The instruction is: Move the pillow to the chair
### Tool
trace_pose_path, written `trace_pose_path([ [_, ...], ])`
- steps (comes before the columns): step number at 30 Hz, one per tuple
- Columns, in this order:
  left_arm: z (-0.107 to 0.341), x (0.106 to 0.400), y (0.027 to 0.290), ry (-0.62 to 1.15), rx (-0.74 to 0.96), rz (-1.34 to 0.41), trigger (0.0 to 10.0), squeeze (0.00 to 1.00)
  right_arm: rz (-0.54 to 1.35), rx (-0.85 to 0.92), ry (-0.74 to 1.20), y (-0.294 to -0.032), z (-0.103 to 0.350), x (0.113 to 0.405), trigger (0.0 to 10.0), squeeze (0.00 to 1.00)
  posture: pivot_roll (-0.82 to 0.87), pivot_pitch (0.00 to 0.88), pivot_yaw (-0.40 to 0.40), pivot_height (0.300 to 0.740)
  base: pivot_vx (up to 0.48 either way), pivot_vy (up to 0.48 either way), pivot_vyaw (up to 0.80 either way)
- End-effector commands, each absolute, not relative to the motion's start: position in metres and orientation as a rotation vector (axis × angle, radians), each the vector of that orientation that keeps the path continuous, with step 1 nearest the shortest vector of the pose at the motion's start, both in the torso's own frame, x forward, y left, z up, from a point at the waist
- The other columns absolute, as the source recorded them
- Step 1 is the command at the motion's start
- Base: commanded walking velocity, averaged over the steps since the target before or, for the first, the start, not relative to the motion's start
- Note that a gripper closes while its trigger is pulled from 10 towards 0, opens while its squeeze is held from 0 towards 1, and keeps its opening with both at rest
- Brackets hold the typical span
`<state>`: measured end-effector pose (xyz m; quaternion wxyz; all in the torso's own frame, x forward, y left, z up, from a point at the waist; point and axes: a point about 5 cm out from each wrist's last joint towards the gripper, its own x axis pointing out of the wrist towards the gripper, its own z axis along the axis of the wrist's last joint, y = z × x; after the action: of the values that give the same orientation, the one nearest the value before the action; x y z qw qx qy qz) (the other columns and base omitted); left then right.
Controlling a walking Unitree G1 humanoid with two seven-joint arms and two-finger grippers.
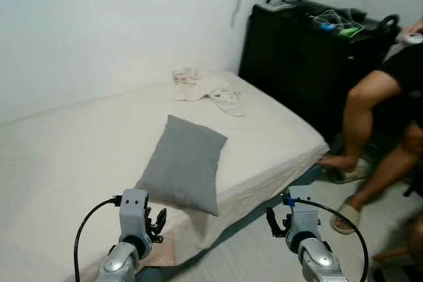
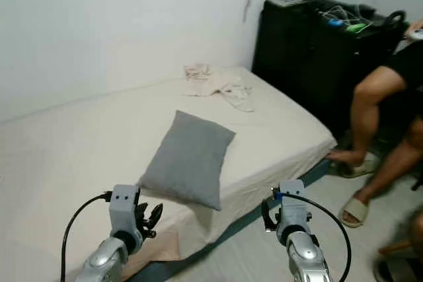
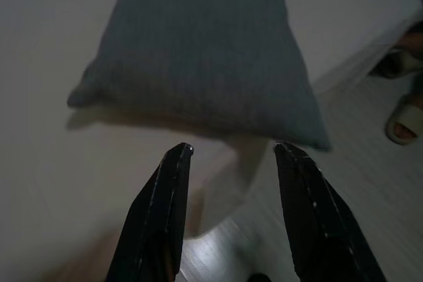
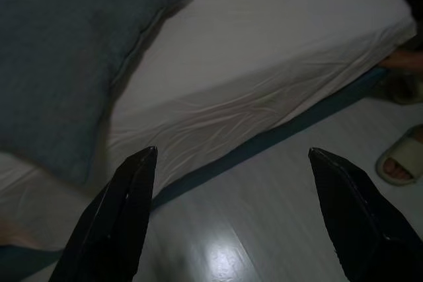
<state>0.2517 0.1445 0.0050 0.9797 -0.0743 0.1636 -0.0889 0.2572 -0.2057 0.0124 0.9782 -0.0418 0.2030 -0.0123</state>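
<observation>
Pillow (image 1: 184, 164) lies flat on bed (image 1: 66, 163), long axis toward wall; left hand (image 3: 231, 153) and right hand (image 4: 231, 156) open, empty.

A home bedroom. A low bed (image 1: 277, 137) with a cream sheet sits against white walls. A black cabinet (image 1: 297, 64) stands beside it.

plain white walls (image 1: 99, 24), low bed (image 1: 59, 163) in cream sheet along the wall, crumpled pale cloth (image 1: 205, 88) near its far corner, black cabinet (image 1: 304, 51) beyond, glossy pale floor (image 1: 251, 249)
</observation>
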Motion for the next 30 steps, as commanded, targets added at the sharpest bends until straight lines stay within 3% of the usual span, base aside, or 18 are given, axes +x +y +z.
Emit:
trace_pose_path([
  [1,0.0051,0.2520,0.1407,0.330,-0.155,-0.196,10.0,0.00,-0.029,-0.106,0.415,-0.2089,0.0122,0.2569,10.0,0.00,-0.12,0.015,-0.011,0.738,0.300,0.000,0.00],
  [11,0.0034,0.2495,0.1394,0.334,-0.155,-0.207,10.0,0.00,-0.035,-0.087,0.420,-0.2082,0.0106,0.2554,10.0,0.00,-0.12,0.021,-0.005,0.738,0.301,0.000,-0.69],
  [19,0.0040,0.2497,0.1391,0.333,-0.151,-0.211,10.0,0.00,-0.036,-0.080,0.415,-0.2081,0.0110,0.2551,10.0,0.00,-0.12,0.027,-0.002,0.738,0.300,0.000,0.00],
  [29,0.0065,0.2555,0.1407,0.331,-0.095,-0.189,10.0,0.00,-0.037,-0.072,0.419,-0.2075,0.0104,0.2555,10.0,0.00,-0.12,0.031,0.004,0.738,0.000,0.000,0.00],
  [30,0.0082,0.2579,0.1429,0.323,-0.067,-0.173,10.0,1.00,-0.037,-0.071,0.419,-0.2075,0.0106,0.2559,10.0,0.00,-0.12,0.031,0.005,0.738,0.000,0.000,0.00],
])
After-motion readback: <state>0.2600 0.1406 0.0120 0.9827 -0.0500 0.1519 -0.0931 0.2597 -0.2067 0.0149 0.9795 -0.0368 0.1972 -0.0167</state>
